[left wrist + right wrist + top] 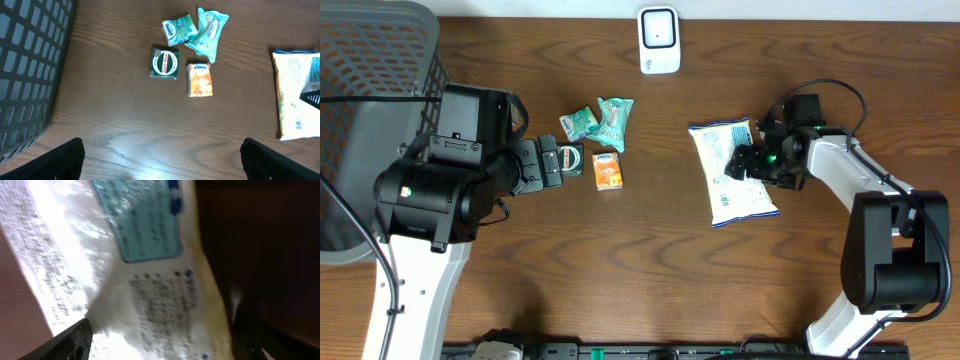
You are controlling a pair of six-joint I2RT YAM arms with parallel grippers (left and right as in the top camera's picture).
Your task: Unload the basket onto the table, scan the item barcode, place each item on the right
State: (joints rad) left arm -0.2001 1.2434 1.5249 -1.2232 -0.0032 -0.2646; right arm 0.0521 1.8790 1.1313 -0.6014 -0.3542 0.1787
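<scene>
A white snack bag (740, 200) with blue print lies flat on the wooden table, right of centre. My right gripper (752, 162) hovers low over its right half, open. In the right wrist view the bag (150, 280) fills the space between the spread fingers (70, 340), and the gripper (162, 342) is not closed on it. The left wrist view catches the bag's edge (292, 95) with a small barcode (298, 124). A white scanner (659, 40) stands at the table's far edge. My left gripper (555, 163) is open and empty above bare wood (161, 160).
A green round-labelled tin (165, 63), an orange tissue pack (199, 80) and two teal packets (197, 30) lie left of centre, just ahead of the left gripper. A dark mesh basket (370, 60) occupies the far left corner.
</scene>
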